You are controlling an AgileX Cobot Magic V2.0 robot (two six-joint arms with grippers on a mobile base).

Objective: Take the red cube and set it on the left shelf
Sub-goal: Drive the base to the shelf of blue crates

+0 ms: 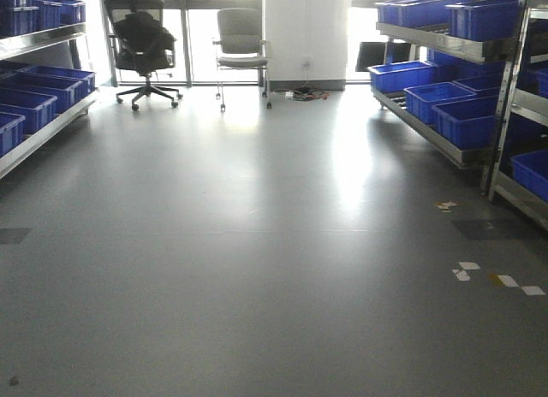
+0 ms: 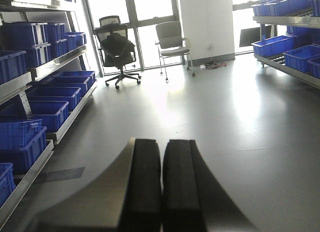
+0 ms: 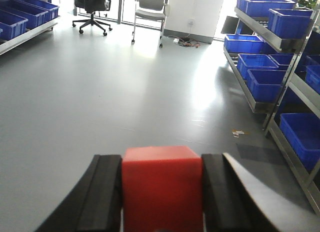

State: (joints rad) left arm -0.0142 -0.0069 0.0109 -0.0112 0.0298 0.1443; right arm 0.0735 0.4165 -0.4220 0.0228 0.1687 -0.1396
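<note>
Red cube [image 3: 162, 184]: one, grasped by right hand [image 3: 162, 204].
Left hand [image 2: 161, 184]: one, clenched, empty.
Left shelf [image 2: 56, 65]: one.
Chairs [image 1: 145, 42]: two.

Cube [image 3: 162, 187] shown in plain red, right gripper pads [image 3: 107, 197] in black, crates [image 1: 467, 119] in deep blue, floor [image 1: 257, 269] in glossy grey, swivel chair [image 1: 144, 39] rendered black, floor marks [image 1: 509, 281] seemingly white and yellowish.

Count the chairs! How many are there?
2. A black swivel chair by the far windows, and a grey chair next to it, beside the white pillar.
</note>
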